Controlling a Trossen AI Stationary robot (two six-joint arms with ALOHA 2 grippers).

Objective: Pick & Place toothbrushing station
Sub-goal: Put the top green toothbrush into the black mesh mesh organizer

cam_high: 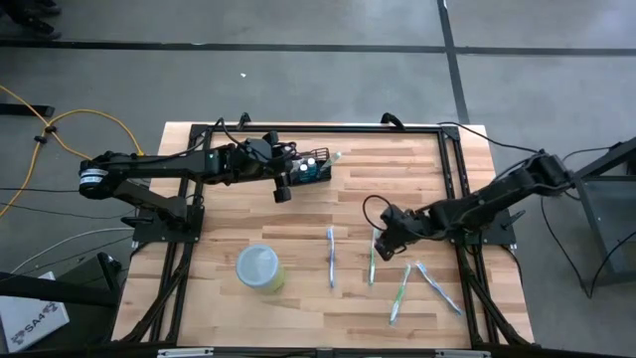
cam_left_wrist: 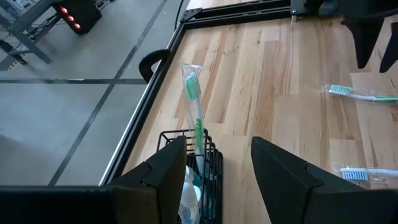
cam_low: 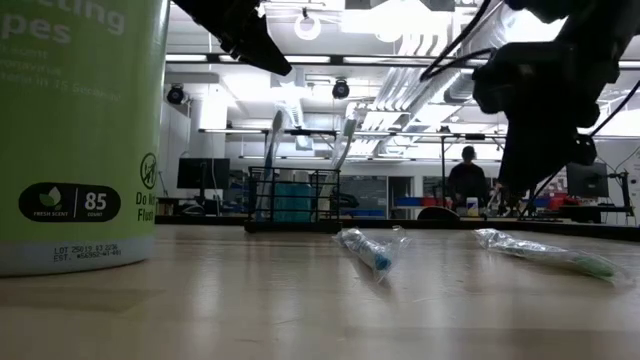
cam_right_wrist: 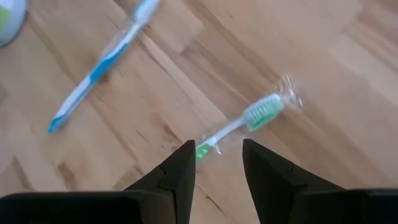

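Toothbrushes: high view shows four loose on the counter, holder [cam_high: 311,169] at far edge beside left hand [cam_high: 283,189], one wipes canister. Left wrist: fingers apart, empty, over holder. Right wrist: right hand [cam_right_wrist: 217,163] apart above green brush [cam_right_wrist: 249,118]; best lowered squarely astride its handle.

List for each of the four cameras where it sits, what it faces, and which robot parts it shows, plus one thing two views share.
High: overhead, facing down; both arms, left gripper, right gripper.
Low: table height, facing the room; wipes canister close.
Left wrist: over the black mesh holder, own open fingers.
Right wrist: above a green toothbrush, own open fingers.
Shared: holder in high, low and left wrist views.
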